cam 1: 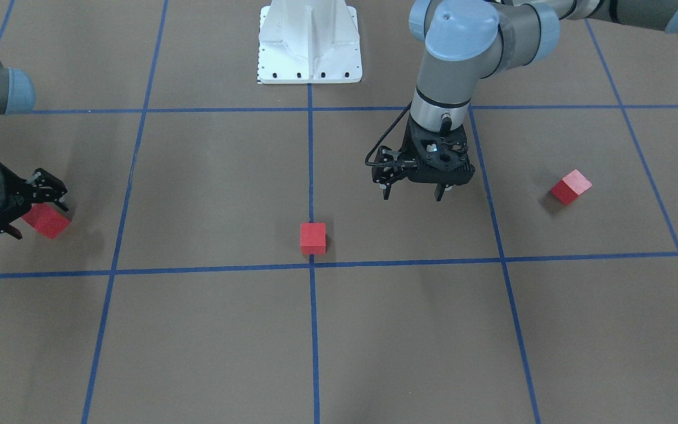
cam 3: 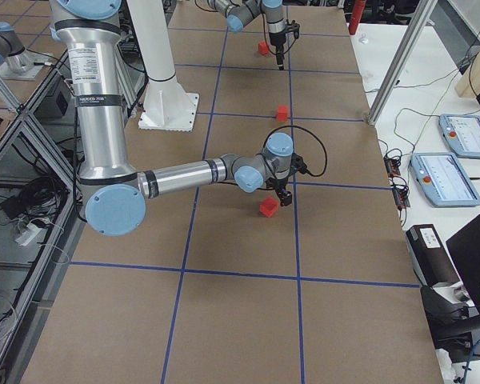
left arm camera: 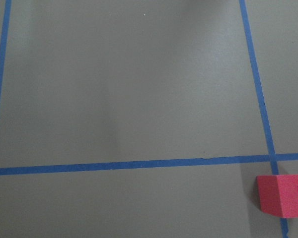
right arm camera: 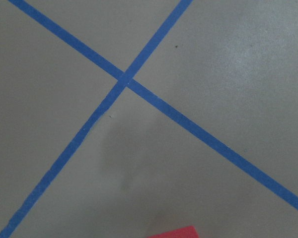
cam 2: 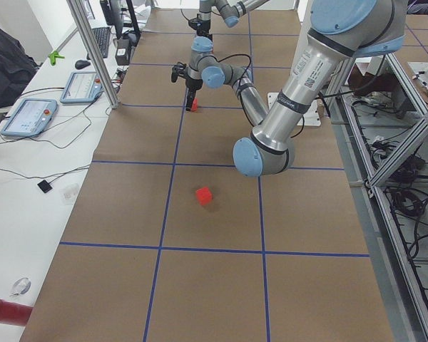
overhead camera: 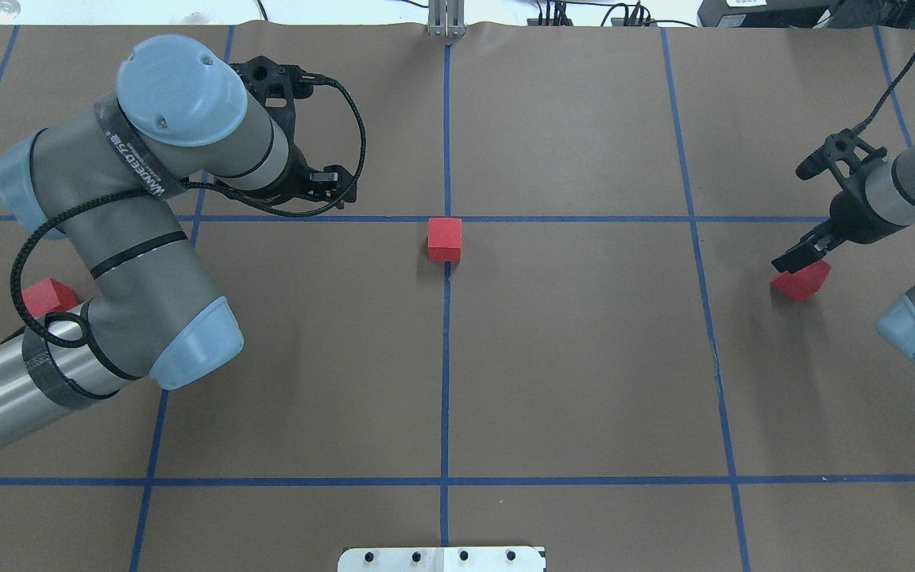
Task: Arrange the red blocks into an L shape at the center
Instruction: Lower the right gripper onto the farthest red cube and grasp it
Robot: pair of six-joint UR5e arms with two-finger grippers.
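Desk [overhead camera: 584, 357]: flat top under brown paper, ruled into large squares by blue tape lines [overhead camera: 569, 481]. White base plate [cam 1: 309, 59] at the robot-side edge, astride the middle line. Three small red blocks [overhead camera: 444, 238] on top, well apart. One on the middle line, just beside the center crossing [cam 1: 312, 265], on its robot side. One toward the left end, partly hidden. One toward the right end, askew to the lines.

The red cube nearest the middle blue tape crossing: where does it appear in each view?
Exterior front-facing: small matte red cube, centre.
Overhead exterior: cube, upper centre.
Exterior left: cube, upper left-centre.
Exterior right: cube, upper centre.
Left wrist: cube, bottom right.
Right wrist: absent.
Shared landmark: blue tape crossing beside it.
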